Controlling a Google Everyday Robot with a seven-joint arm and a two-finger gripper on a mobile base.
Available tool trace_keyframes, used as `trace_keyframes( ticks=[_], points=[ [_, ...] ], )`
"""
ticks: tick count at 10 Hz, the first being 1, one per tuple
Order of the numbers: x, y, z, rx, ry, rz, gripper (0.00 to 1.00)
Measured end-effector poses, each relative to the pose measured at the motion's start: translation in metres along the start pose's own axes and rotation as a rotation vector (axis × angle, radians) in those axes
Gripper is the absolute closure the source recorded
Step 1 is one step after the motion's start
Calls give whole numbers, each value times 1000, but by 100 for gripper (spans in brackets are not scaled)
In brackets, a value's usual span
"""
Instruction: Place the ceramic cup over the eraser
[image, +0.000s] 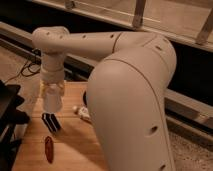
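The white ceramic cup (52, 105) hangs at the end of my arm, held in my gripper (52, 95), which is shut on it. The cup hovers above the table and looks slightly behind the eraser (50, 122), a small black block with white stripes lying on the wooden table (75, 147). The cup's lower rim meets or nearly meets the eraser's top in the image, and I cannot tell whether they touch. My bulky arm fills the right half of the view.
A red oblong thing (48, 149) lies in front of the eraser near the table's left front. A white labelled bottle (81, 112) peeks out from behind my arm. A dark object (9, 107) stands left of the table.
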Motion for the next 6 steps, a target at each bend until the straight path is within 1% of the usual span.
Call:
trace_keyframes(
  ticks=[1,2,5,6],
  points=[
    [3,-1,4,-5,23,-3,100],
    [4,1,8,-11,35,-11,100],
    [4,9,16,-31,60,-46,100],
    [3,11,19,-35,67,-54,98]
  ],
)
